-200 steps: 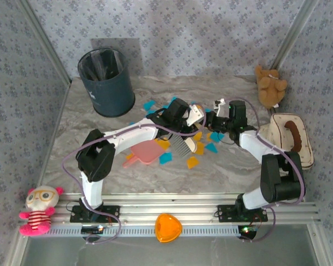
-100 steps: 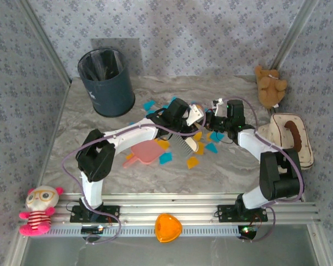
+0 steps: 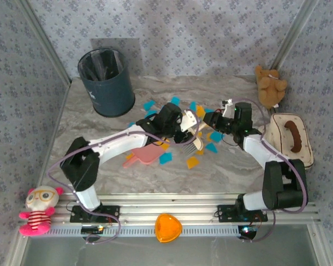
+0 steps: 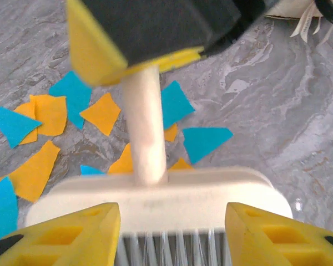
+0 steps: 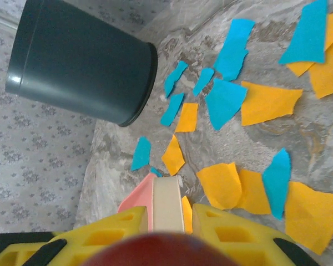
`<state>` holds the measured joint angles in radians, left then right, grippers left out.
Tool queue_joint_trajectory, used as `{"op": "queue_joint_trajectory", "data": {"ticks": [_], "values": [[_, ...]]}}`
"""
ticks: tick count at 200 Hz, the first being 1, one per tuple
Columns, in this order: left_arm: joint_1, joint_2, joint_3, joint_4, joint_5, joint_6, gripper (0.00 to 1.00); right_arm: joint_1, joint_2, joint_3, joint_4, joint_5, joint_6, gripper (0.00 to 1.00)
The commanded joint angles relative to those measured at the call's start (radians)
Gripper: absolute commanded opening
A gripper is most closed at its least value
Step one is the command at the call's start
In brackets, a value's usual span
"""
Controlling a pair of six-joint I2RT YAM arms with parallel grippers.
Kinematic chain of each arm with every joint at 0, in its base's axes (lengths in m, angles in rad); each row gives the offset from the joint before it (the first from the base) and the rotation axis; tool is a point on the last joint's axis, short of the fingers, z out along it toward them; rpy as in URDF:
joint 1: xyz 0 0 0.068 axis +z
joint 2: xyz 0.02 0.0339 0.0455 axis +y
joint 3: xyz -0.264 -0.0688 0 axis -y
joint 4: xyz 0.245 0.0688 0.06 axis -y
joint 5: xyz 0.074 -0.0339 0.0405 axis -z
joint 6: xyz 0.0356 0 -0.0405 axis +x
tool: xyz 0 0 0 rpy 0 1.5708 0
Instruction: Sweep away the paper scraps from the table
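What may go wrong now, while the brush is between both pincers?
1. The right pincer grips the brush only near the end of its handle. If the left pincer lets go, the head may droop or slip.
2. The head hangs over the paper scraps, so a wobble may scatter them.
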<state>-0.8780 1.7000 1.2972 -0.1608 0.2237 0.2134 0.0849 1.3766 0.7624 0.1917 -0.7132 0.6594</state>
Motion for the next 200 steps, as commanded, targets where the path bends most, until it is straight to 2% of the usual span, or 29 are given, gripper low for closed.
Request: {"op": "queue_joint_trajectory", "data": {"ticks": [1, 36, 81, 120, 154, 200], "values": [[0.025, -0.108, -0.057, 0.011, -0.03, 0.007, 0.53, -0.027, -0.051, -0.01, -0.001, 0.011, 0.009, 0.0], [0.076, -0.186, -0.047, -0.241, -0.096, -0.033, 0.57, -0.057, -0.109, -0.01, -0.077, 0.026, -0.021, 0.0], [0.108, -0.218, -0.038, -0.51, -0.284, -0.089, 0.58, -0.092, -0.188, -0.002, -0.184, 0.046, -0.083, 0.0], [0.115, -0.219, -0.059, -0.699, -0.392, -0.128, 0.58, -0.118, -0.232, -0.002, -0.229, 0.049, -0.104, 0.0], [0.136, -0.22, -0.095, -0.782, -0.393, -0.144, 0.58, -0.134, -0.24, -0.002, -0.245, 0.046, -0.109, 0.0], [0.231, -0.193, -0.14, -0.844, -0.336, -0.156, 0.59, -0.141, -0.243, -0.006, -0.253, 0.043, -0.115, 0.0]]}}
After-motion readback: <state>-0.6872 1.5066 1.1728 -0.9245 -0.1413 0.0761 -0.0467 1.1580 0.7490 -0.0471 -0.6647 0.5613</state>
